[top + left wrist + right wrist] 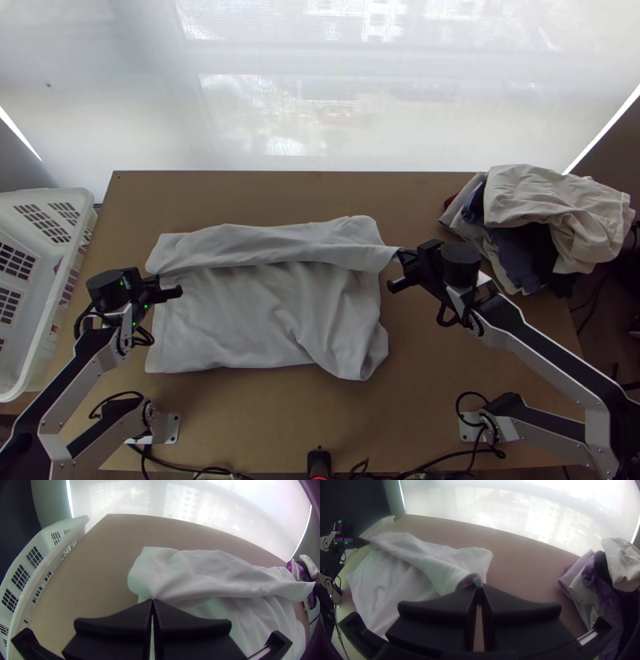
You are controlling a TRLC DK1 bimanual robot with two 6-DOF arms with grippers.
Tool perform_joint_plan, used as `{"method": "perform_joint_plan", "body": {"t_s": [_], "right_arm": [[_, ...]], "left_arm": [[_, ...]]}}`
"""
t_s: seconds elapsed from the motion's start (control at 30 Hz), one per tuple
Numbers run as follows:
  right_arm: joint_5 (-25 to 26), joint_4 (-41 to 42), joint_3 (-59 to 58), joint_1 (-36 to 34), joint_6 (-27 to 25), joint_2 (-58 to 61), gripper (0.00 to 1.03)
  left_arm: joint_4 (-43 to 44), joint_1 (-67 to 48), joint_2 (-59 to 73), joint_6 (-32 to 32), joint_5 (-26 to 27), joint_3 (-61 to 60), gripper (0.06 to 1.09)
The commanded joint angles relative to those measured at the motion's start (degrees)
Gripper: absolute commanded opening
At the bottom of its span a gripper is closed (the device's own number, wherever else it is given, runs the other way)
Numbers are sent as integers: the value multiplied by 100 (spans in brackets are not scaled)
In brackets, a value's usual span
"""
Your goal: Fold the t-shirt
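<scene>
Wooden tbl [456, 376], pale blind [360, 112] past far edge. White basket [58, 288] L of L gripper [158, 278]; clothes pile [544, 204] crowds far R corner beyond R gripper [398, 253]. T-shirt [256, 312] spread btwn, far part folded over, fingers closed on fold's ends.

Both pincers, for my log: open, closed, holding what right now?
Left pincer: closed, holding the t-shirt by one end of its flap.
Right pincer: closed, holding the flap's opposite end.
</scene>
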Motion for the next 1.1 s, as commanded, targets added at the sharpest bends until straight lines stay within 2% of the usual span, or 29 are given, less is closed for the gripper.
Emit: {"method": "perform_joint_plan", "body": {"t_s": [0.0,0.43,0.47,0.5,0.63,0.7,0.73,0.83,0.97,1.07], "right_arm": [[-10,-81,-88,-98,35,-180,3],[-28,-46,-369,-151,-27,-250,3],[-36,-28,-396,-142,-27,-232,9],[-45,-28,-405,-125,-53,-180,18],[-36,-19,-431,-46,-141,-118,56],[-36,-37,-396,-11,-220,-48,88],[-36,-72,-361,7,-273,5,98],[-28,-116,-334,16,-361,5,99],[-28,-380,-282,7,-396,-171,98],[-19,-591,-308,7,-440,-470,98]], "left_arm": [[-7,50,-31,45,-3,-68,9],[28,173,-48,204,6,-235,9],[37,155,-22,177,6,-244,10],[37,120,31,151,6,-244,16],[-147,32,101,107,6,-191,50],[-473,-21,101,107,6,-60,63],[-657,-29,101,107,24,11,69],[-1483,-47,40,151,323,301,80],[-2723,41,-198,397,771,644,89],[-3531,85,-514,643,876,837,92]]}}
